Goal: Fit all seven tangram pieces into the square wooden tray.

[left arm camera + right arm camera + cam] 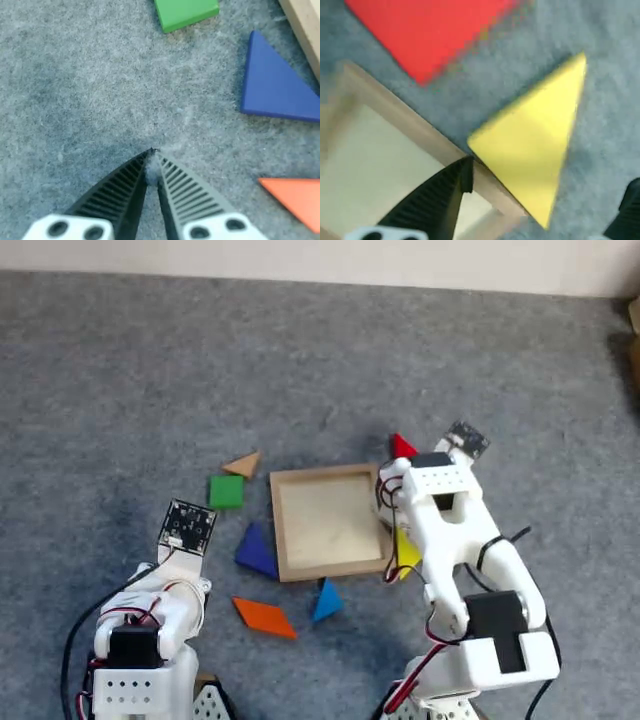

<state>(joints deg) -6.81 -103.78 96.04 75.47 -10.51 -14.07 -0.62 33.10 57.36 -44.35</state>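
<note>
The tray (325, 476) sits in the middle. To its left lies the square piece (226, 491), a small triangle (243, 464) just behind it, and a large triangle (257, 549) just beside the tray's left wall. Nearer lie the parallelogram (265, 617) and, right of it, a near triangle (326, 602). A far-corner triangle (402, 447) and a right-wall triangle (406, 553) lie on the tray's right.

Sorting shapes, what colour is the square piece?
Green. The square piece shows best in the high view.

High overview; close downward wrist views; common tray (325, 522)
</note>
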